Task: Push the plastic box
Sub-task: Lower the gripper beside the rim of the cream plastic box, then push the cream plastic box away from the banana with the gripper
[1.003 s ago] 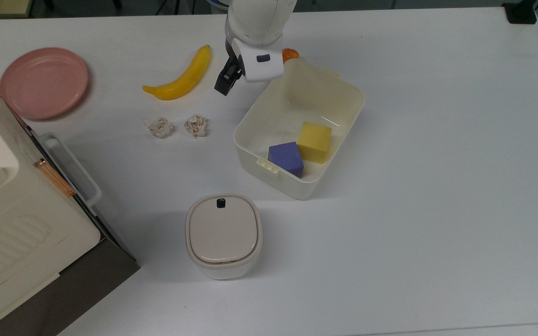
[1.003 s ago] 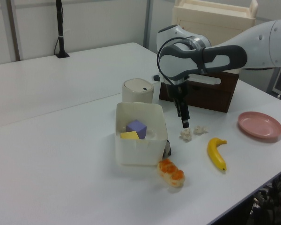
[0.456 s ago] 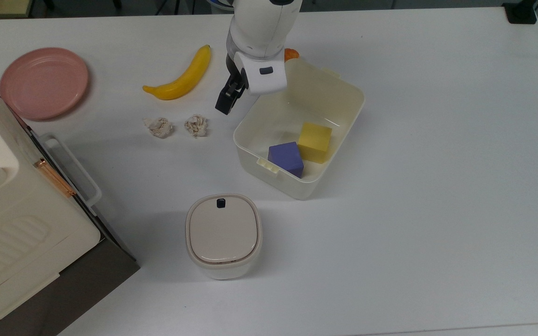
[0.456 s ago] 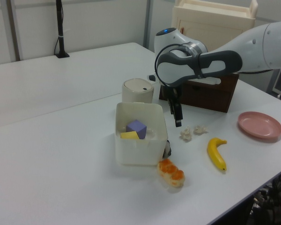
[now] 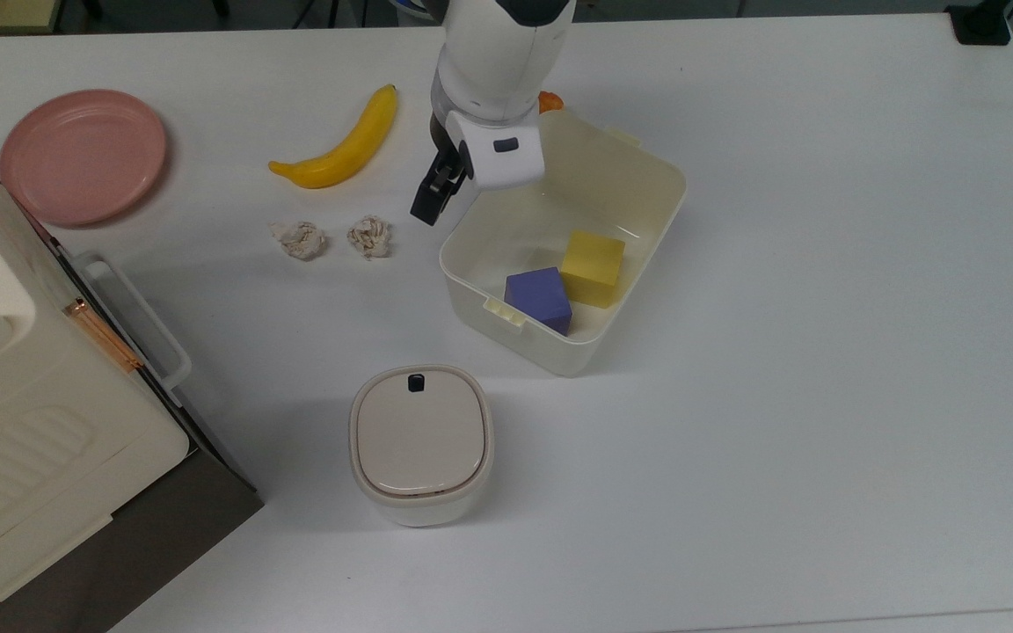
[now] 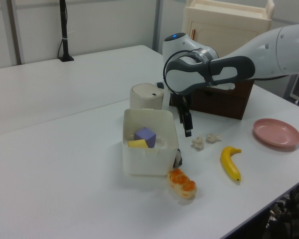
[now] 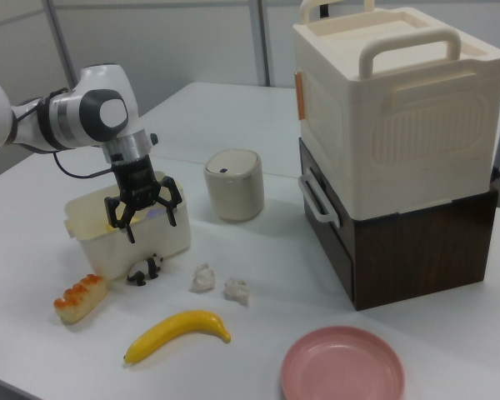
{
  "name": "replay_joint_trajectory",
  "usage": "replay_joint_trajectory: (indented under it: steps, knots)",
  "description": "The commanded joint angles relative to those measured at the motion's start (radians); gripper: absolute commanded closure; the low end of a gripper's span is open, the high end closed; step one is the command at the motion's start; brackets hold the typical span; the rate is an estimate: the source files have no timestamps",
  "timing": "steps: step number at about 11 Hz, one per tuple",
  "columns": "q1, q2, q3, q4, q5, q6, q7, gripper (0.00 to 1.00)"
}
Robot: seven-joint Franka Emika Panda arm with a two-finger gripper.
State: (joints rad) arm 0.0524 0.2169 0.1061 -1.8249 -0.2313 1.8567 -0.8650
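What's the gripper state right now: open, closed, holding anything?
Gripper: open, holding nothing, beside the lidless cream-white rectangular plastic box.

glossy white rounded arm [image 6: 269, 47], dark grey joint band, white wrist block with dark button, black hand [image 7: 145, 218]

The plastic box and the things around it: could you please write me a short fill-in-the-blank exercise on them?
1. Inside the plastic box lie a purple cube and a ____ cube.
2. Beside the banana lie ____ crumpled paper balls.
3. The lidded bin has a black ____ on its lid.
4. In the right view, the gripper has its fingers ____.

Missing words: yellow; two; button; open
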Motion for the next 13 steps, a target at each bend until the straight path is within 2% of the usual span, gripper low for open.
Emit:
replay_joint_trajectory:
  steps: [1,5,8,11,13]
  knots:
    - [0.029,-0.01,-0.003,-0.024,-0.029,0.056,0.023,0.0]
    - [0.086,0.031,-0.002,-0.016,-0.052,0.154,0.139,0.0]
    - [0.121,0.085,-0.002,0.033,-0.08,0.168,0.211,0.0]
    - [0.136,0.087,-0.002,0.039,-0.089,0.203,0.254,0.0]
    - [0.141,0.088,0.001,0.078,-0.086,0.203,0.262,0.0]
